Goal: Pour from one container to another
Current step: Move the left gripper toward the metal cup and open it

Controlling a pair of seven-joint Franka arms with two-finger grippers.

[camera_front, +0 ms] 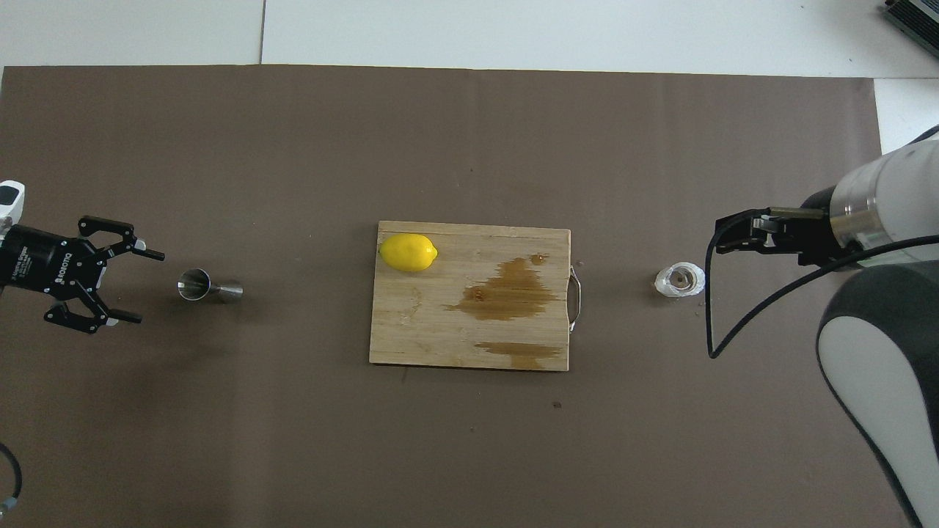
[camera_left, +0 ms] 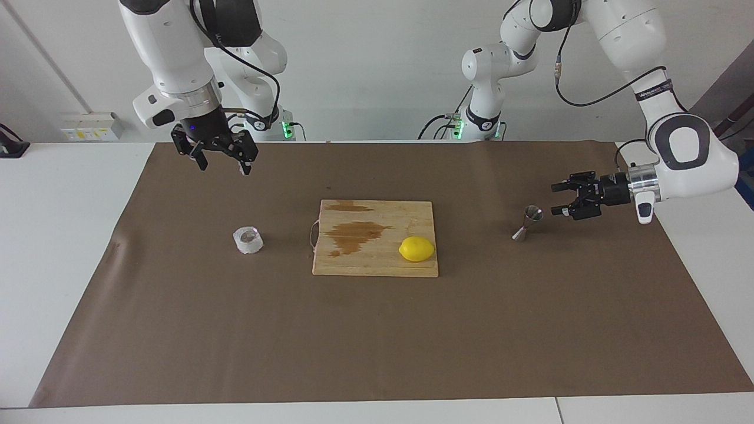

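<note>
arm shells: glossy white, rounded, with dark grey bands at the joints
left arm (camera_left: 686, 147): oval dark grey ring on the elbow cover, small dark printed band on the forearm
wrists: brushed silver ring ahead of each black gripper
left gripper (camera_front: 136, 286): black linkage fingers, white lettering on its body
right gripper (camera_left: 222, 163): black, a brass-coloured rod on its mount
cables: black, looping loose along both arms
bases: green lights glowing low on them
</note>
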